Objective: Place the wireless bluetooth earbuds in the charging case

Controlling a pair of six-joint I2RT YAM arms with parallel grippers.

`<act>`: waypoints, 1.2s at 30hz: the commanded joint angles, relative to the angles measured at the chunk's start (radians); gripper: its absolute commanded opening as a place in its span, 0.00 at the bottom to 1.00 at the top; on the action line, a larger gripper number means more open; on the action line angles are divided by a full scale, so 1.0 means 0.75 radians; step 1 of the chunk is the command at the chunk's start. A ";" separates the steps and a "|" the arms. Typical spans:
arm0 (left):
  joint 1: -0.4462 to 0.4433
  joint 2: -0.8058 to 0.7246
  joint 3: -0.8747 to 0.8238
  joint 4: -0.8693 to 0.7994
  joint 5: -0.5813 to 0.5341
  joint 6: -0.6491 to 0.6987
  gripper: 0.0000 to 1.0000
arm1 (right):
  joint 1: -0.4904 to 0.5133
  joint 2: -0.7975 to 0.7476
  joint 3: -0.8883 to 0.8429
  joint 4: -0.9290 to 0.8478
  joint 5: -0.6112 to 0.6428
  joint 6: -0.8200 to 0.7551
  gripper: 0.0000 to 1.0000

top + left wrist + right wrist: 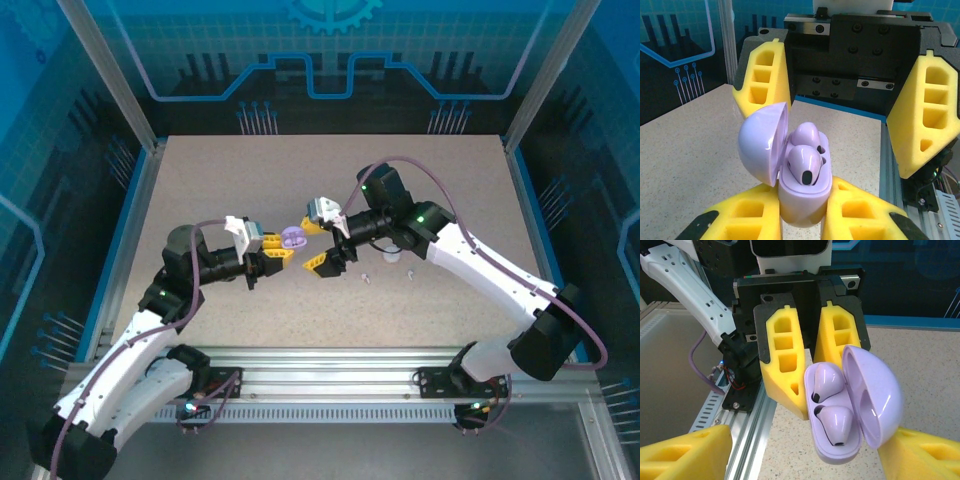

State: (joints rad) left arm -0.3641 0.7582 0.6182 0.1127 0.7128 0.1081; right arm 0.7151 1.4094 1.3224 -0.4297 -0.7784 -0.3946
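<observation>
**Purple case open in left grip, both purple buds seated**

The left gripper [802, 217] has its yellow fingers [742, 217] clamped on the lower body of the pale purple charging case [805, 200], one finger on each side. The case's long axis runs forward along the line of the fingers, toward the opposing arm. Its opening faces up. The domed lid [762, 142] is swung open and stands roughly upright on the left side in the left wrist view.

The two purple earbuds [804, 167] sit side by side in their sockets, one behind the other along that axis. Their rounded heads are up and their stems are hidden inside the case.

Just beyond, the right gripper [318, 245] faces the case head-on with its fingers spread wide. One finger stands on each side of the case and neither touches it.

Further out on the table [200, 180], under the right arm, lies a white round case [390, 254], partly hidden. Two tiny white earbuds [365, 278] lie near it, apart from each other. They are too small to tell which way they point.
</observation>
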 commanded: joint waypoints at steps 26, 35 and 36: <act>-0.016 0.067 0.068 0.012 0.091 -0.042 0.08 | -0.068 -0.138 -0.164 0.230 -0.098 0.113 0.69; -0.017 0.058 0.051 0.041 0.113 -0.049 0.08 | -0.052 -0.028 -0.048 0.085 -0.192 0.018 0.58; -0.018 0.060 0.049 0.042 0.118 -0.048 0.08 | -0.052 -0.023 -0.044 0.085 -0.197 0.017 0.58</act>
State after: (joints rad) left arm -0.3668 0.8108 0.6331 0.1028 0.7601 0.0776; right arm 0.6678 1.3735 1.2564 -0.3149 -0.8783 -0.3511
